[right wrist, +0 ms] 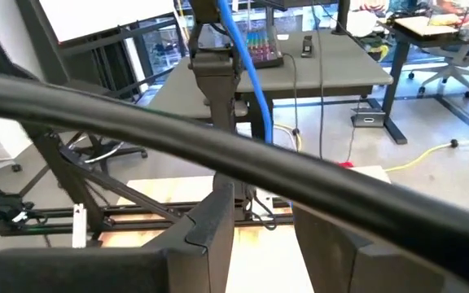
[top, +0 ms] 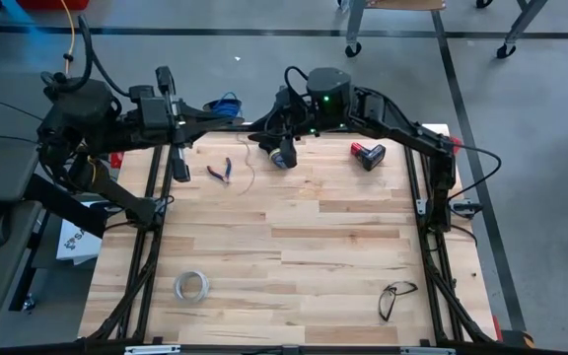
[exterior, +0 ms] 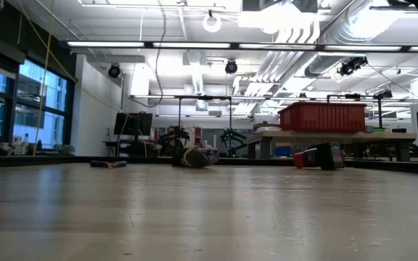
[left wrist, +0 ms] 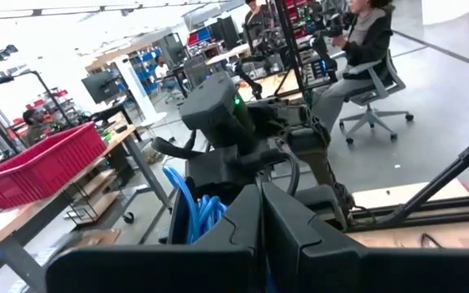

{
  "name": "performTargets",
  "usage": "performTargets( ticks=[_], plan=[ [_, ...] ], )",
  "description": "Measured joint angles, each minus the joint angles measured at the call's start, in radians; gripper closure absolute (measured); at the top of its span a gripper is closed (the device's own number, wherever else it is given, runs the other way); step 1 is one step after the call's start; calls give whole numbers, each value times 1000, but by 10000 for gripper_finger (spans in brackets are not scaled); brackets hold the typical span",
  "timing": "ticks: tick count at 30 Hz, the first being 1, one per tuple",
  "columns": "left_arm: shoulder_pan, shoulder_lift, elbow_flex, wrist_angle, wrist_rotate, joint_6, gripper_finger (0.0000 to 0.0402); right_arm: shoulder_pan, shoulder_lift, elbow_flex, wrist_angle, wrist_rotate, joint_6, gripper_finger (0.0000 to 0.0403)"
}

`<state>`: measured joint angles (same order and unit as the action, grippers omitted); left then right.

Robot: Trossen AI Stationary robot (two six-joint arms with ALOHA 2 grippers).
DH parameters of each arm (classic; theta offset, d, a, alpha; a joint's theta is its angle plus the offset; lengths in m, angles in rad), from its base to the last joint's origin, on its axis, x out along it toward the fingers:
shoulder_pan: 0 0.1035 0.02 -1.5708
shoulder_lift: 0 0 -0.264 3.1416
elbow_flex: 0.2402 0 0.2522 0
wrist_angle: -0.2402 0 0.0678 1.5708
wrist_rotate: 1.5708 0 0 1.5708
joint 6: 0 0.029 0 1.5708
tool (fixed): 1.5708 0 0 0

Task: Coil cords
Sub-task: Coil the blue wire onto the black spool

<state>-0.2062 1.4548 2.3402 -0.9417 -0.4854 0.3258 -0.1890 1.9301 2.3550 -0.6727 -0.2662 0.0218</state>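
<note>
Up at the counter's [top: 294, 237] far edge, the spool [top: 284, 156] lies by the right claw [top: 276, 141], fingers apart; pliers [top: 220, 171], drill [top: 367, 155] flank it. Wire [top: 248, 170] barely shows. Left claw [top: 227, 108] closed.

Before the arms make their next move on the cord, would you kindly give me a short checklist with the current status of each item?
1. Spool lying on the table, in neither gripper: ok.
2. Wire traceable end to end: cannot tell, too thin.
3. Right gripper ready, jaws apart with nothing between: ok.
4. Left gripper holding the wire, jaws shut: ok.
5. Pliers clear of the wire: not ok, they lie right beside it and may snag.
</note>
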Motion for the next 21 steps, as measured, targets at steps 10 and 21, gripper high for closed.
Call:
performTargets(
  ticks=[10,21],
  plan=[
    [-1,0,0,22,6,-10,400,3,0,0,64,-2,30,284],
    [-1,0,0,28,30,-36,400,3,0,0,103,30,24,284]
  ],
)
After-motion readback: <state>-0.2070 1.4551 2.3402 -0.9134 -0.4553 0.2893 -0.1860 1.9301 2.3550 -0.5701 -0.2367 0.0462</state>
